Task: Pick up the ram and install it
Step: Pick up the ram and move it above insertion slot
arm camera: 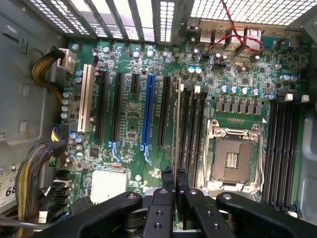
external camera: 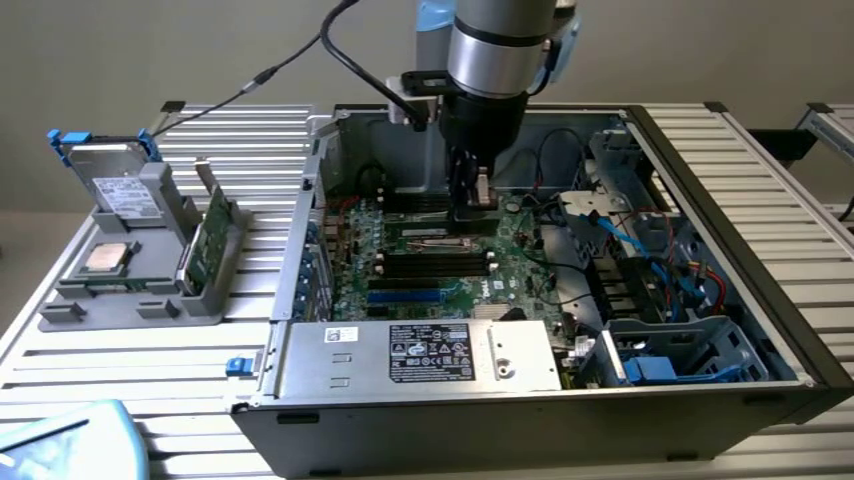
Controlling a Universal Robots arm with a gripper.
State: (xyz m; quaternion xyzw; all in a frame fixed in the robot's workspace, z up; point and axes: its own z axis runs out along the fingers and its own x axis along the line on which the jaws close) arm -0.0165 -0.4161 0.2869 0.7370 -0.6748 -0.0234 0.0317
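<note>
looking down through the wrist view, you see the gripper (arm camera: 174, 173) low inside the open computer case (external camera: 747, 230), its fingers (arm camera: 167, 184) drawn narrow and pinching a thin, pale-edged strip seen edge-on, which you can judge to be the ram (arm camera: 177, 124). the strip runs lengthwise just beside the black memory slots (arm camera: 192, 124), between the blue slot (arm camera: 146, 114) and the empty processor socket (arm camera: 233, 156). in the exterior view the gripper (external camera: 467, 205) stands over the far part of the motherboard (external camera: 427, 285), well apart from the grey holder (external camera: 80, 300) on the exterior view's left, where the wider green card (external camera: 203, 245) stands. by that reading, the pick-up is done and the stick is brought to the board; you cannot tell whether it is in a slot or just above one, so count the install as not yet shown complete.
</note>
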